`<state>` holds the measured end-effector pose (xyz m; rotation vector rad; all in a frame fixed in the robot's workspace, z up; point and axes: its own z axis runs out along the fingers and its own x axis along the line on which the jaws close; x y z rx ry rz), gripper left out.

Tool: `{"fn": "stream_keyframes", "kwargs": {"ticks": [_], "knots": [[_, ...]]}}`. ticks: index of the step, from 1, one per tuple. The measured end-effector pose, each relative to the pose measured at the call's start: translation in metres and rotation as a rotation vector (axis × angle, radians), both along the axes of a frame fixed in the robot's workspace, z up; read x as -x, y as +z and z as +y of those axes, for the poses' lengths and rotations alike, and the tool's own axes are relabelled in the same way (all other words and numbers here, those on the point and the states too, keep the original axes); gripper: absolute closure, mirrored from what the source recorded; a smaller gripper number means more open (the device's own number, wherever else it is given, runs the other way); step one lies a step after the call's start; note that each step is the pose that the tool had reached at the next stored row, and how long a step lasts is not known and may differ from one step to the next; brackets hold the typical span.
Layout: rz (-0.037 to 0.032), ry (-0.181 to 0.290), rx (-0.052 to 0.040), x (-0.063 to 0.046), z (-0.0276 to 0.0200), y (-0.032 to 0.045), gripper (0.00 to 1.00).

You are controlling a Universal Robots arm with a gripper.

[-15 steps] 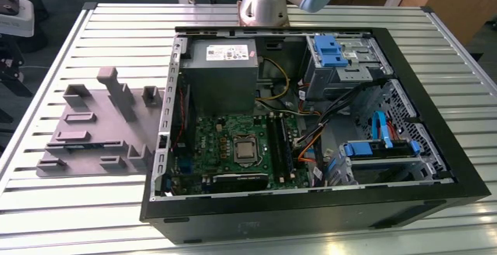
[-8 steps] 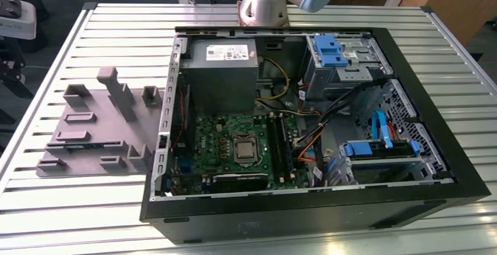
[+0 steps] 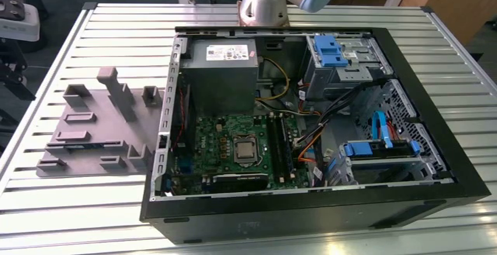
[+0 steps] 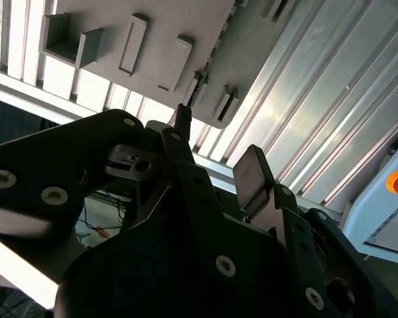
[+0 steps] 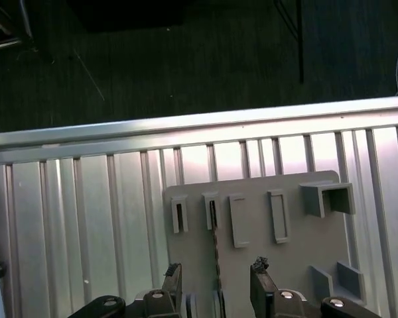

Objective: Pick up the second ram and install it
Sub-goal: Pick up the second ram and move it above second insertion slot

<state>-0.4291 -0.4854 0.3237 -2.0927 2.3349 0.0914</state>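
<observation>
The second ram (image 5: 215, 246) stands on edge in a slot of the grey holder plate (image 5: 288, 271), so I see it as a thin dark strip. In the first wrist view my gripper (image 5: 217, 283) hovers above it, open, with one fingertip (image 5: 172, 273) on each side and clear of the stick. From the second wrist view, the gripper (image 4: 217, 140) shows its dark fingers (image 4: 252, 167) spread over the same plate (image 4: 186, 26). In the exterior view the ram (image 3: 84, 145) lies along the holder's long slot at the left. The motherboard (image 3: 233, 144) lies in the open case.
The open black computer case (image 3: 311, 208) stands on the slatted metal table (image 3: 116, 34), with a power supply (image 3: 221, 68), drive cages (image 3: 341, 57) and loose cables (image 3: 311, 121) inside. Raised grey blocks (image 3: 116, 89) stick up from the holder. The table edge (image 5: 186, 126) drops to a dark floor.
</observation>
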Motion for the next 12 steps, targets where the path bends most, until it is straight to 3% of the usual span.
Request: {"fn": "stream_keyframes", "kwargs": {"ticks": [12], "knots": [[0.0034, 0.003, -0.0001, -0.0018, 0.0002, -0.0070, 0.47]]}}
